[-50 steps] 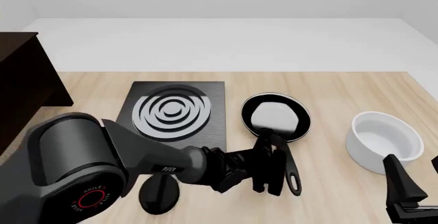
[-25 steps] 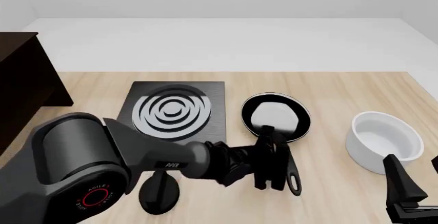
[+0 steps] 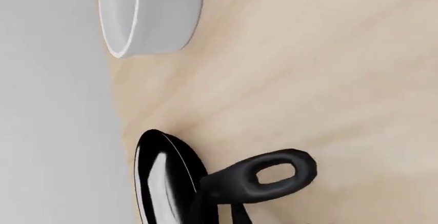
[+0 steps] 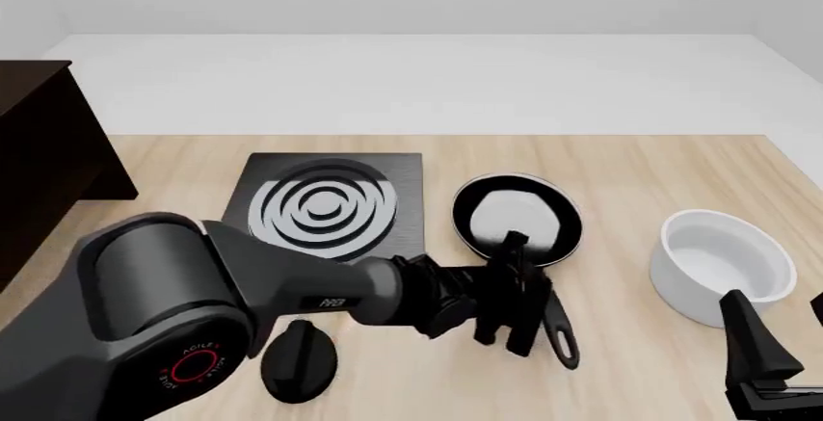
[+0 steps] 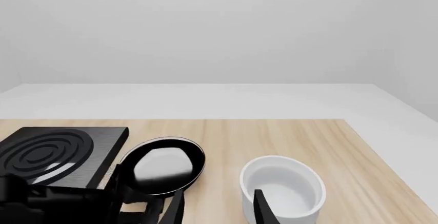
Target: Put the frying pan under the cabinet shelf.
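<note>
the frying pan (image 4: 517,219) is glossy black, round and shallow, lying flat at mid-table, its long handle running toward the near edge and ending in a hang loop (image 3: 274,175). the cabinet shelf (image 4: 39,161), very dark brown and boxy, stands at the far left.

Left arm stretched rightward, left tool (image 4: 517,298) low, fingers vertical, right tool (image 4: 761,363) parted, idle

simulated kitchen mockup, flat render shading, light wood table (image 4: 669,166), black stove plate (image 4: 330,211) with silver rings, frying pan (image 4: 517,221), white pot (image 4: 720,265), dark cabinet shelf (image 4: 45,156), blank white walls
</note>
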You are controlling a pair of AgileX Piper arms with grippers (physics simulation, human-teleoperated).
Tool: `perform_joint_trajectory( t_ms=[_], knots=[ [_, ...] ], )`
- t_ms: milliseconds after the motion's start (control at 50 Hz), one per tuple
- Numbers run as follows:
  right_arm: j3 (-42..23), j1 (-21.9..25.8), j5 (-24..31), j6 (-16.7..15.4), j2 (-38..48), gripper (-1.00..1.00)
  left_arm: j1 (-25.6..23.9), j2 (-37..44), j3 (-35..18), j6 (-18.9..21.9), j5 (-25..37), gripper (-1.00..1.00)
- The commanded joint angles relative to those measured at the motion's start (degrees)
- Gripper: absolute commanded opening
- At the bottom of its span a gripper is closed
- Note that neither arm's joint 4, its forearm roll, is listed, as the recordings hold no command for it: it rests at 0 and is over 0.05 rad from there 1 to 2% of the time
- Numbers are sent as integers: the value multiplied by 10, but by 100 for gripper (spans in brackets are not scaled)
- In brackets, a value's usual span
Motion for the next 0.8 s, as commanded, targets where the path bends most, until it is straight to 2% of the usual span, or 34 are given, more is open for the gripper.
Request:
perform_joint_trajectory(
  t_ms=[20,240,320,340,580,620,660,700,740,800],
  knots=[
    [0,0,0,0,0,100,28,62,27,74,9,-100],
    [0,0,0,0,0,100,35,45,62,85,-18,-100],
    [0,0,0,0,0,100,37,17,81,90,-29,-100],
    [0,0,0,0,0,100,41,8,93,109,-47,-100],
    [0,0,0,0,0,100,55,-83,136,151,-87,-100],
    [0,0,0,0,0,100,60,-93,148,170,-103,-100],
    [0,0,0,0,0,100,54,-116,155,159,-99,-100],
    [0,0,0,0,0,100,55,-122,168,176,-111,-100],
    [0,0,0,0,0,100,50,-134,168,168,-107,-100],
    [0,0,0,0,0,100,48,-144,177,181,-118,-100]
  ],
)
